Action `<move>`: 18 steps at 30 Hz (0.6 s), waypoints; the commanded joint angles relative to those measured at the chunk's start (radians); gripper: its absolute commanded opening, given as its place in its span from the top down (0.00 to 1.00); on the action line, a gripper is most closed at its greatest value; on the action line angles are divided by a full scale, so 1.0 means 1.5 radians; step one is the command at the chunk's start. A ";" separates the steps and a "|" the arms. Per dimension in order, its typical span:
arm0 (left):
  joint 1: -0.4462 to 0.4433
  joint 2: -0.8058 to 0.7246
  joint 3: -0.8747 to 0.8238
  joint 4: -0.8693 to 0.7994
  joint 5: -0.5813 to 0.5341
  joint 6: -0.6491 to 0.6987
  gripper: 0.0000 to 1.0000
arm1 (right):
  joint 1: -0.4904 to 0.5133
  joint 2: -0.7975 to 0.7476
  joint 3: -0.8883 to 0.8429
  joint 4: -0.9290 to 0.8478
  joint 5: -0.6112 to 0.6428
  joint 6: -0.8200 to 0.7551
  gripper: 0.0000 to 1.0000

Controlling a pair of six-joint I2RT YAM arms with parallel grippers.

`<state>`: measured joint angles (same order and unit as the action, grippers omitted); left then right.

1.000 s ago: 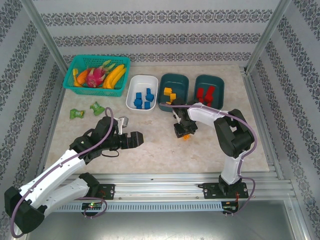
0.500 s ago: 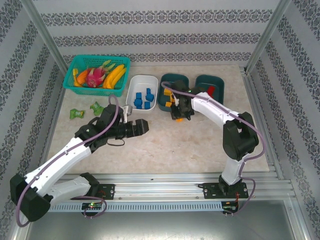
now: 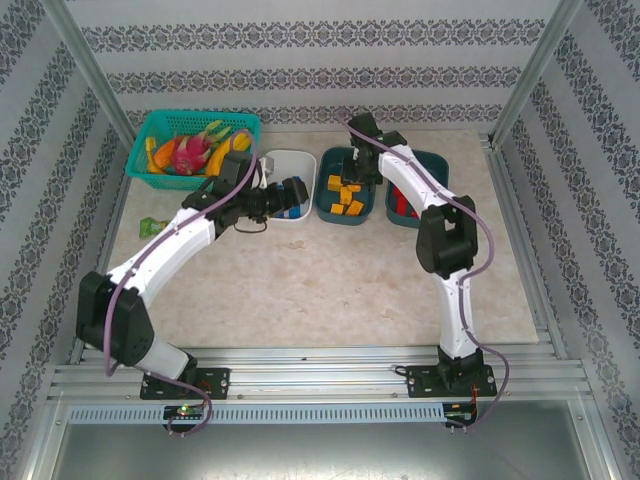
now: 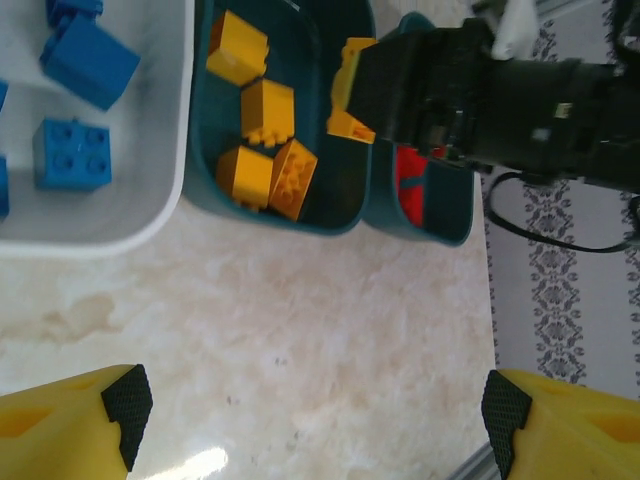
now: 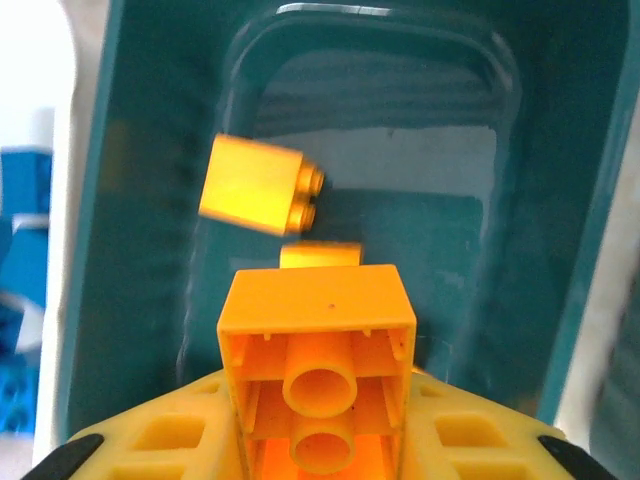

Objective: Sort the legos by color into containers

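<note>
Item: orange brick (image 5: 318,330), pinched between the narrowed fingers of the right hand (image 3: 352,167), poised above the middle teal tub (image 5: 440,250), apparently for dropping among its orange legos (image 4: 265,110). Item: left hand (image 4: 315,405), spread wide, empty, waiting just left of that tub.

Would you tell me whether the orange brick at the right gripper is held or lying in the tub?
Held: the orange brick sits clamped in the jaws of the right gripper, above the middle teal tub.
</note>
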<state>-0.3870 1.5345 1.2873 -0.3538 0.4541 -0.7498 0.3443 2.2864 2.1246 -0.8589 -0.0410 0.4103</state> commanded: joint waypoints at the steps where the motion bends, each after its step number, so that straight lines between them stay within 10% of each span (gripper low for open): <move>1: 0.018 0.050 0.061 0.041 0.036 0.030 0.12 | -0.010 0.062 0.099 -0.036 0.007 0.015 0.74; 18: 0.037 0.209 0.244 0.025 0.066 0.044 0.13 | -0.042 0.237 0.288 -0.093 -0.019 0.069 0.60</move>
<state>-0.3447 1.8450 1.6123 -0.3279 0.5243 -0.7071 0.2832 2.6411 2.5111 -0.9657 -0.0509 0.4923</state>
